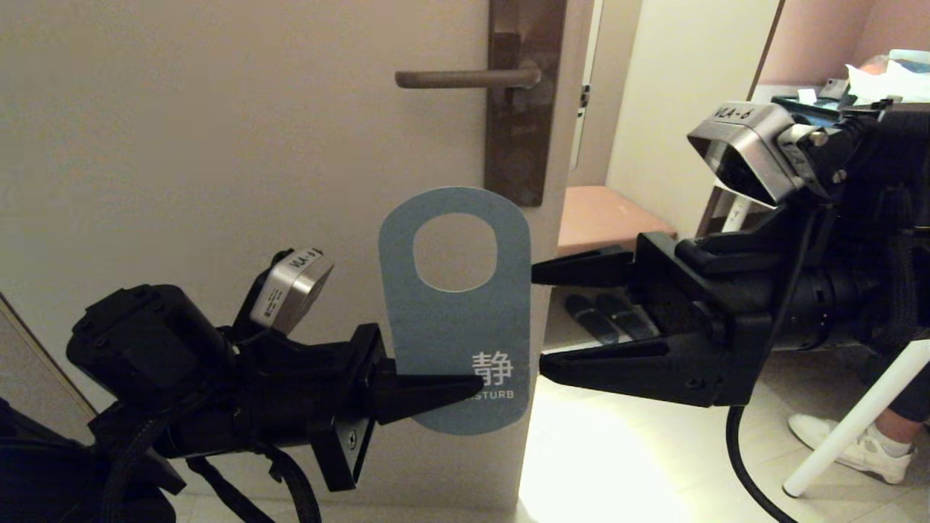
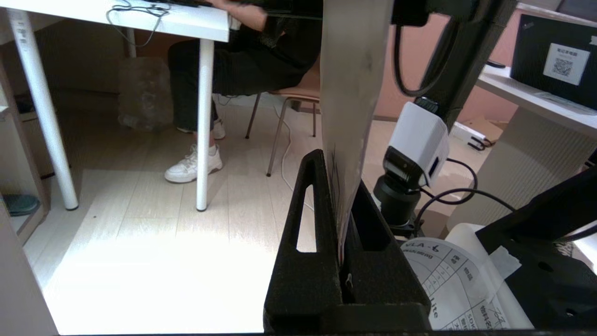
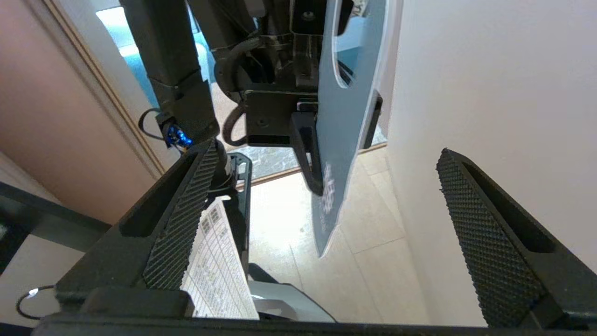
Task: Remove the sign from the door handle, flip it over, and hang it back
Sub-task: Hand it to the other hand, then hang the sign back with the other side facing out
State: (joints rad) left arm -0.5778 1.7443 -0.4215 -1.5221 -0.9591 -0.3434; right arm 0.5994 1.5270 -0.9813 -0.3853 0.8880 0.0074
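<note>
The sign (image 1: 454, 319) is off the door handle (image 1: 465, 78) and held upright below it, blue-grey face with white characters toward me, oval hole at its top. My left gripper (image 1: 465, 388) is shut on the sign's left edge; in the left wrist view (image 2: 338, 205) the card (image 2: 350, 93) rises edge-on from between the closed fingers. My right gripper (image 1: 541, 319) is open, its two fingertips just right of the sign's edge, not touching. In the right wrist view the sign (image 3: 343, 140) stands ahead of the open right gripper (image 3: 326, 158). The handle sits on a dark backplate (image 1: 519, 131).
The pale door (image 1: 218, 145) fills the left; its edge runs just behind the sign. Beyond it is a room with slippers (image 1: 607, 316) on a low shelf, a white table leg (image 1: 857, 414) and a person's white shoe (image 1: 857, 443).
</note>
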